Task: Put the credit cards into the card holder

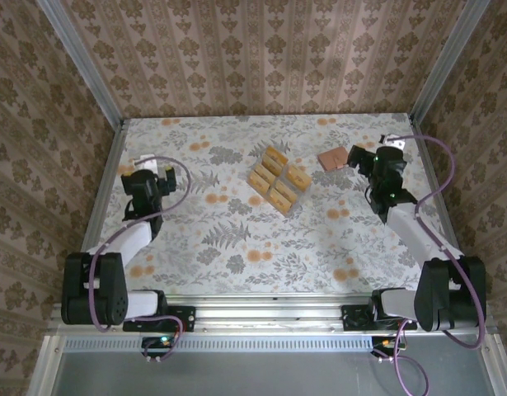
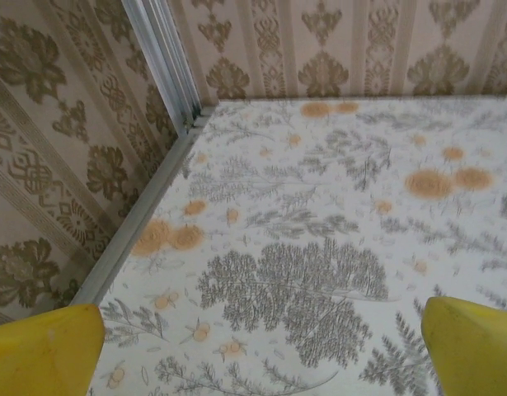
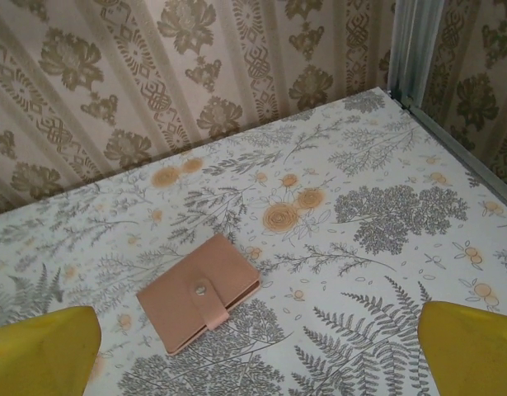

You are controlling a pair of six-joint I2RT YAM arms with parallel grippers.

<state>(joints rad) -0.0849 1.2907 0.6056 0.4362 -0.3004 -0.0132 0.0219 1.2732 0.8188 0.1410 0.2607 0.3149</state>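
Above the floral table (image 1: 237, 239), the credit cards (image 1: 278, 179) sit in two rows just left of the card holder (image 1: 332, 157). The right gripper (image 1: 362, 155) is just right of the holder and the left gripper (image 1: 157, 169) well to its left. At the left wrist, yellow fingers (image 2: 43, 351) are spread wide above the table. At the right wrist, fingertips (image 3: 471, 346) stand wide apart, with the holder lying flat and snapped shut ahead of them, untouched.
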